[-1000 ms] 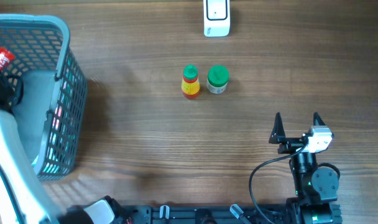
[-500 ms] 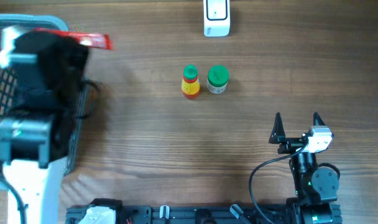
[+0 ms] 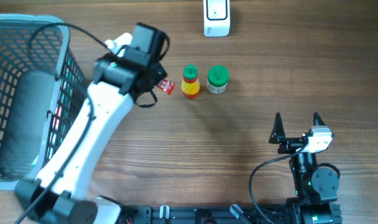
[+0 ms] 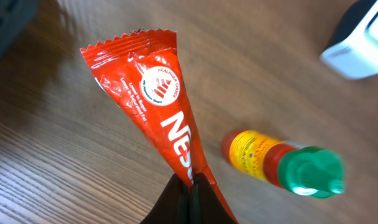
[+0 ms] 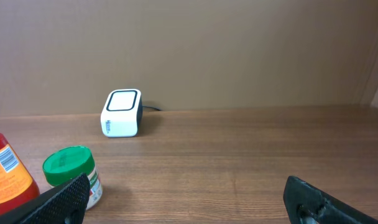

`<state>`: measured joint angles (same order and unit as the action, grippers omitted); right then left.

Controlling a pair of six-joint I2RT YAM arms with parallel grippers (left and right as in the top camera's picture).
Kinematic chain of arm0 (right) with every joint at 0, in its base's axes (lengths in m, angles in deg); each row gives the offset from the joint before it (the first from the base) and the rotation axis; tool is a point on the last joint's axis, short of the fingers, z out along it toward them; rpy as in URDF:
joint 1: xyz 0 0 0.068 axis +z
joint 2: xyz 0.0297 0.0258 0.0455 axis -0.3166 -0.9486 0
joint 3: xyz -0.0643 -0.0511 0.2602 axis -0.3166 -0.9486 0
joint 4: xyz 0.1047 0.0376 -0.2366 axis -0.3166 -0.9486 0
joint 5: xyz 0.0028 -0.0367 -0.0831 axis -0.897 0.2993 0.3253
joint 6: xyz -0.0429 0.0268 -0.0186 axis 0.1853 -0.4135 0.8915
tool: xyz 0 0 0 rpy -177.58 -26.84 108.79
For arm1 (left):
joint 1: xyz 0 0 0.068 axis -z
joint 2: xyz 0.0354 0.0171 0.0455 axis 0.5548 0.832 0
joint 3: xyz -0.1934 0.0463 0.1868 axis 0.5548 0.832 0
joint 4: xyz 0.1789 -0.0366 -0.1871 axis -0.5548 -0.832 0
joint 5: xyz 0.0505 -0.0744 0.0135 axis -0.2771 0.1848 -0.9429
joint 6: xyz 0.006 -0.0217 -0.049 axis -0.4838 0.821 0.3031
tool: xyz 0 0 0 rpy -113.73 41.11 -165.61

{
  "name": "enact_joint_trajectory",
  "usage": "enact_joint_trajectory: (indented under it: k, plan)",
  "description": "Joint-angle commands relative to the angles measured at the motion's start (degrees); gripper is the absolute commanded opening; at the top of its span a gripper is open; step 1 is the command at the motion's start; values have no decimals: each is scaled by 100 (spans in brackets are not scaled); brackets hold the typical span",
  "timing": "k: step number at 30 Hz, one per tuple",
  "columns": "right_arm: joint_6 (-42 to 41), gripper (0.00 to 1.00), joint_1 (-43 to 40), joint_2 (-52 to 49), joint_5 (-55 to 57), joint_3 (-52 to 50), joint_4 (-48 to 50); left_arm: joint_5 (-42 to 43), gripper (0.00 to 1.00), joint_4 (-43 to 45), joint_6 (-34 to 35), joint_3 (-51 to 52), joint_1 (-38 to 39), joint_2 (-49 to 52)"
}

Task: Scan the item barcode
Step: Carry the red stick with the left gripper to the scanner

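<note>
Just left of the red sauce bottle (image 3: 189, 82), the left gripper (image 4: 190, 194) pinches a red Nestle sachet (image 4: 156, 99) above the table. The white barcode scanner (image 3: 216, 18) sits at the far edge, so the scan is not yet done. The right gripper (image 3: 296, 126) rests near right, jaws apart.

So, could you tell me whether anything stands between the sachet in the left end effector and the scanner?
Nothing squarely. Only tabletop shows between the red sachet and the white scanner; the green-capped bottle stands close beside that path.
</note>
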<state>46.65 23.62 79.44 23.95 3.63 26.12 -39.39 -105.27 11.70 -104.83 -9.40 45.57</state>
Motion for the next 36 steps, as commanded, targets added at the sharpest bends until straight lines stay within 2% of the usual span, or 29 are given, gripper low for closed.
enact_joint_trajectory:
  k: [1, 9, 15, 24, 36]
  plan:
    - [63, 100, 24, 35, -72, -7, 13, -74, 4, 15, -133, 20, 186, 511]
    - [63, 100, 24, 35, -72, -7, 13, 63, 4, 184, -87, 20, 262, 1558]
    - [63, 100, 24, 35, -72, -7, 13, 313, 4, 409, -90, 26, 306, 1969]
    - [63, 100, 24, 35, -72, -7, 13, 289, 4, 955, -92, 26, 789, 2168]
    - [63, 100, 24, 35, -72, -7, 13, 289, 4, 964, -94, 26, 824, 2321]
